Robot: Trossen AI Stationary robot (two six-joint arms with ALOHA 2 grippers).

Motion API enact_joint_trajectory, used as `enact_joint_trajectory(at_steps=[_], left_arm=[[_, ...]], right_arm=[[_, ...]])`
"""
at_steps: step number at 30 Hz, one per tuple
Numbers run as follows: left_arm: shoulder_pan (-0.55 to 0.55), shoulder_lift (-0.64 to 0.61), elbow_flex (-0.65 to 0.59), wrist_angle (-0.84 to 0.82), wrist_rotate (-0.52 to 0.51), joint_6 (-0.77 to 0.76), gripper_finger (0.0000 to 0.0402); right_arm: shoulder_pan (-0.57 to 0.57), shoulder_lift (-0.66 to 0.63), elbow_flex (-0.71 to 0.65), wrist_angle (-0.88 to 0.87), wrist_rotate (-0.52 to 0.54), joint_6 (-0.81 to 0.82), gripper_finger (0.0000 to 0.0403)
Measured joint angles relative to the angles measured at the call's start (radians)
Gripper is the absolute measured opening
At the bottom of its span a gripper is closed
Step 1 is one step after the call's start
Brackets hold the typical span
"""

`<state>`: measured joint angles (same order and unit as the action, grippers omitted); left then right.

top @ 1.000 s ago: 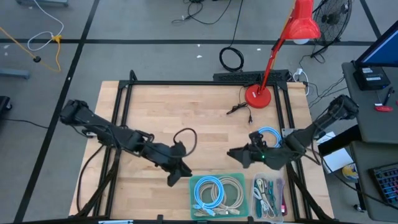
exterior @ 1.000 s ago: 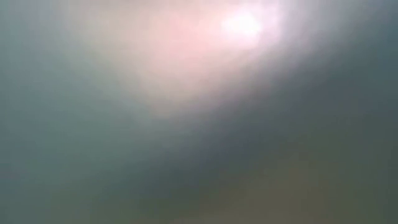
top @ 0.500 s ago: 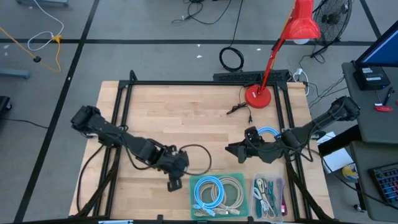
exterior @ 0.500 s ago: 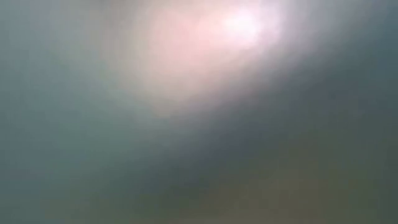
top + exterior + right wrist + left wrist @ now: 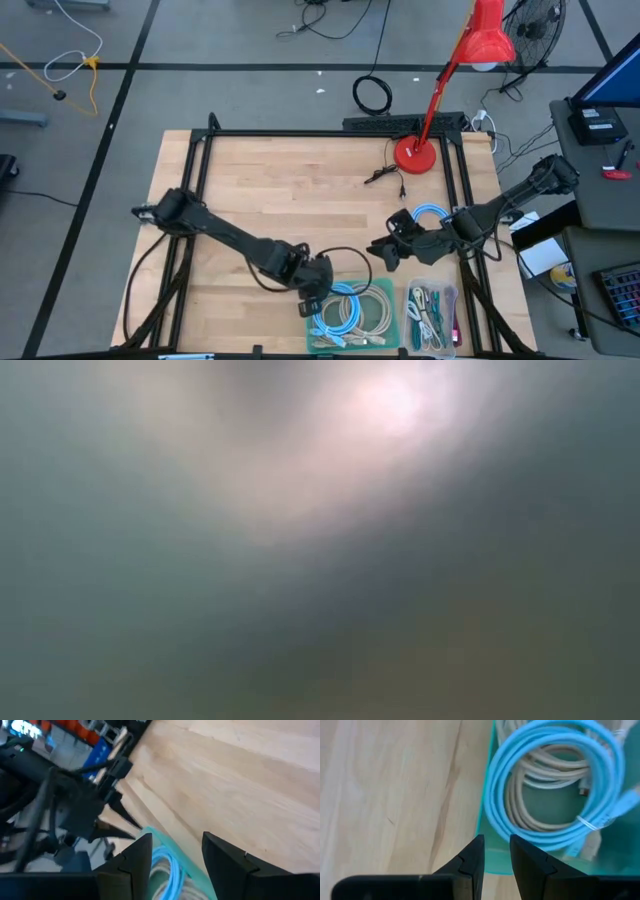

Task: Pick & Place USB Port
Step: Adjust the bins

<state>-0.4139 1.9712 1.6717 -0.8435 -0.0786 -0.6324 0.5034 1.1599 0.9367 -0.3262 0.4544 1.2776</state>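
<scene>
My left gripper (image 5: 308,300) (image 5: 496,842) points steeply down over the left rim of a teal tray (image 5: 385,290) (image 5: 487,852) at the table's near edge. Its fingers stand a narrow gap apart with nothing between them. In the tray lie a coiled light-blue cable (image 5: 555,775) (image 5: 335,305) and a beige cable (image 5: 535,805). My right gripper (image 5: 383,250) (image 5: 176,842) hovers open above the wood, just beyond the tray, and looks toward the left arm. I cannot make out a USB port in any view. The low view shows only blur.
A second tray (image 5: 432,318) with several small cables sits right of the first. A light-blue coil (image 5: 432,213) lies under the right arm. A red lamp's base (image 5: 413,153) and a small black cord (image 5: 385,175) are at the far side. Bare wood spans the centre.
My left gripper has swept toward the table's right and near edges and come down. It has tipped from a shallow slant to steeply downward and ended at the teal tray's left rim. My right wrist has turned a little in place.
</scene>
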Motion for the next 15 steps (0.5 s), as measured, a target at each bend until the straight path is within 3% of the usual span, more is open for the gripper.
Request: enact_joint_trajectory(at_steps=[8, 15], left_arm=[[0.004, 0.023, 0.004, -0.048, -0.036, -0.057, 0.0092], [0.012, 0.023, 0.004, -0.045, 0.041, -0.081, 0.0093]], right_arm=[[0.005, 0.000, 0.000, -0.034, -0.034, -0.080, 0.0159], [0.005, 0.000, 0.000, -0.059, -0.051, -0.127, 0.0159]])
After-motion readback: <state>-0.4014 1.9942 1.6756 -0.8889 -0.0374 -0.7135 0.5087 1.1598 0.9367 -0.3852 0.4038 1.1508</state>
